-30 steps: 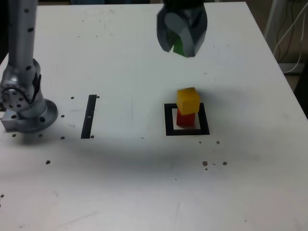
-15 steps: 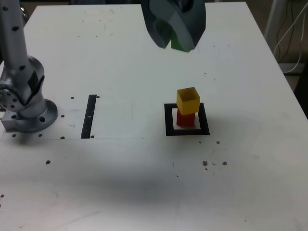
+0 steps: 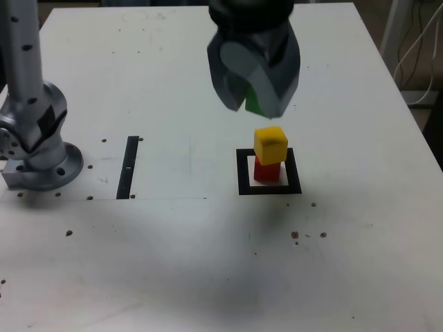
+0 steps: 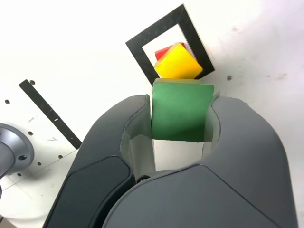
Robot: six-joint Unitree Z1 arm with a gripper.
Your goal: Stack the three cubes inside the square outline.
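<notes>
- two cubes already stand stacked inside the square outline [image 3: 269,171]: the yellow cube [image 3: 270,144] on the red cube [image 3: 267,170], the yellow one turned a little askew on it.
- the gripper [image 3: 254,104] is clamped on the green cube [image 4: 181,110], held up off the white table [image 3: 173,83].
- a second ago the gripper hung farther back in the exterior view; it has since come forward, and now sits just above and slightly to the exterior view's left of the stack.
- the stack itself has not shifted.
- my reading: the last placement is close. the green cube needs centring over the yellow one before lowering, and the skewed yellow top leaves less margin.
</notes>
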